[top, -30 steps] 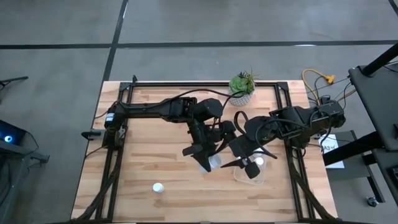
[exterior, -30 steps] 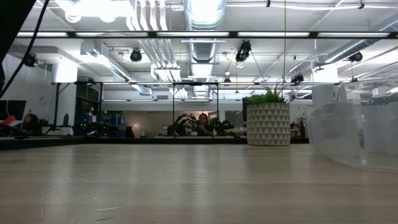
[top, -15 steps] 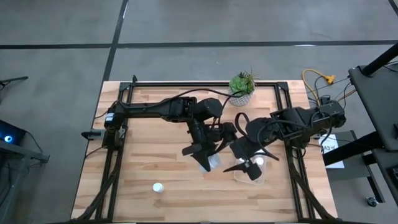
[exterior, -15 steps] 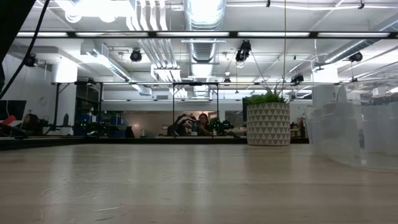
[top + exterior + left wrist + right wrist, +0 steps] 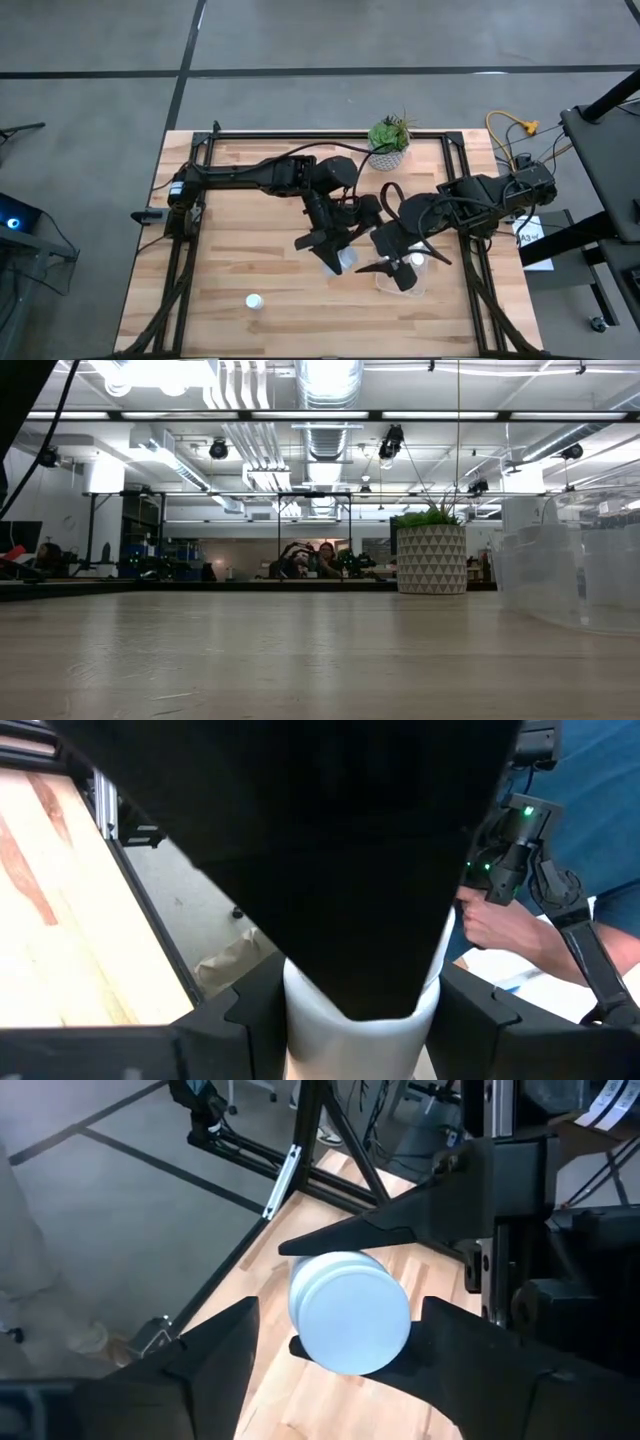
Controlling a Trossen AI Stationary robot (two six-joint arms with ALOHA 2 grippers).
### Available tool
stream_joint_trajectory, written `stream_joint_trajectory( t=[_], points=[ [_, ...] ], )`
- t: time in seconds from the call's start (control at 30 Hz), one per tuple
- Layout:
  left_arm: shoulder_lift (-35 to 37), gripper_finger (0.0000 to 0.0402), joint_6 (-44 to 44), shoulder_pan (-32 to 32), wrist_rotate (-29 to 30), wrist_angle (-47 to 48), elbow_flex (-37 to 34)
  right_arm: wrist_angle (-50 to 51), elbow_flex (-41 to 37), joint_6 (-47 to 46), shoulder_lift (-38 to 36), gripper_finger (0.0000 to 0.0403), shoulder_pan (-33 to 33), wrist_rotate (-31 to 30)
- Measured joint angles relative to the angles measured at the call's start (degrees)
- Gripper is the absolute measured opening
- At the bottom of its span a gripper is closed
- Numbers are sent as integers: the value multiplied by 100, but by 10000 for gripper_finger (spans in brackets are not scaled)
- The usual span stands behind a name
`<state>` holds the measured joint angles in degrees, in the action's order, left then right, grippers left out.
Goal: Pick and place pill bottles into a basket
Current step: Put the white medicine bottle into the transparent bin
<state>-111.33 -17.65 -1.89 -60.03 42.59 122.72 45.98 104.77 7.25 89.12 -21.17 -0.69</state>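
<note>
Held bottle [image 5: 360, 1035]: a white pill bottle is clamped between the fingers of the left gripper [image 5: 334, 258], at mid-table and just beside the basket's near-left corner.
Held bottle again: the same white pill bottle [image 5: 350, 1313], cap toward the camera, appears between the right gripper's [image 5: 402, 270] spread fingers; whether it is gripped or only framed cannot be told, and that claw is read as open.
Loose bottle [image 5: 255, 301]: one is seen standing alone on the wood, well apart from both arms, toward the table's front-left.
Basket [image 5: 425, 283]: a clear bin with faint edges is placed at the right of the table, under the right gripper; a white cap shows through it.
Handling: the bottles are judged light, rigid and smooth-walled, so liable to slip or twist if pinched off-centre; the cylinder's mid-body, below the cap, is judged the surest hold.
High view: both arms are shown crowded together by the basket, with the potted plant [image 5: 389, 138] well behind.
Low view: only the basket wall [image 5: 575, 575] and plant pot are caught; neither gripper is seen.
Left wrist view: a person's hand [image 5: 490, 925] beyond the table is revealed there alone.
</note>
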Motion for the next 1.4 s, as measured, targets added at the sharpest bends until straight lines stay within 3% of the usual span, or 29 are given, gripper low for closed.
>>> stream_joint_trajectory(
  t=[0.3, 0.63, 1.17, 1.4],
  points=[
    [0, 164, -2, -4, -101, -24, 0, -97, 0, 90, 2, 228, 2, -62],
    [0, 164, -5, -11, -127, -35, 2, -126, 0, 181, 11, 143, 2, -50],
    [0, 167, -152, -7, -157, -77, 1, -147, 0, 56, 9, 142, 6, 14],
    [0, 229, -194, 15, -98, -88, -2, -142, -2, -36, -10, 142, 9, 50]
  ],
)
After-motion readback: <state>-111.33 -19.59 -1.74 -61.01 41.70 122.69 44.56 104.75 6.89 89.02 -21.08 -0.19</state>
